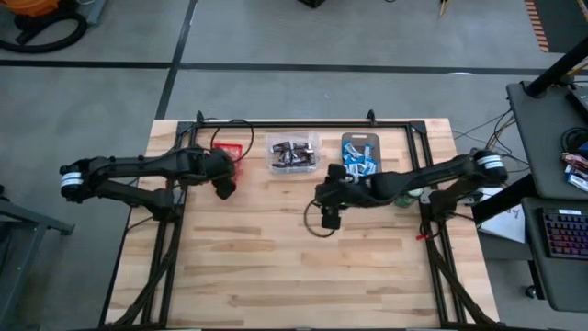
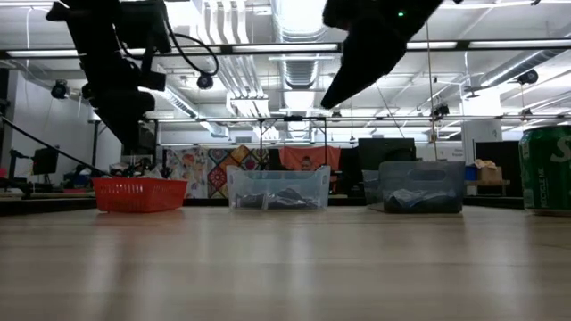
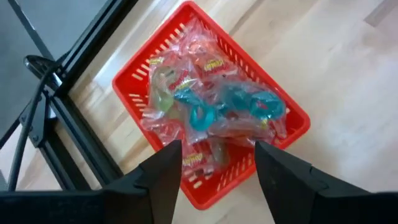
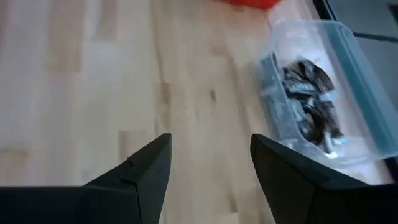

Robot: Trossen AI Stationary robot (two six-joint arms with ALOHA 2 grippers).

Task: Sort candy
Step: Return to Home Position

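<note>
Wooden table (image 1: 294, 267): three bins in row along far edge. Left gripper (image 3: 217, 155) hovers over red bin (image 3: 292, 124), jaws spread, nothing held. Right gripper (image 4: 210, 149) over bare boards beside clear bin (image 4: 354, 62), jaws spread, empty. Risks, judged: right arm (image 1: 432, 175) swinging home knocks green can (image 2: 546, 169); left gripper dropping low clips red rim, spilling wrapped candy (image 3: 211, 112) heaped inside.

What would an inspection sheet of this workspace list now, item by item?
Surface: wooden table, black frame around it.
Job's things: wrapped candy in the red bin; dark candy in the clear bin; blue candy in the grey bin.
Clutter: green can at the table's right edge.
Grippers: left gripper open, empty, by the red bin; right gripper open, empty, near the clear bin.
Cables: cable loop by the right gripper.
Surroundings: keyboard on a side desk.
</note>
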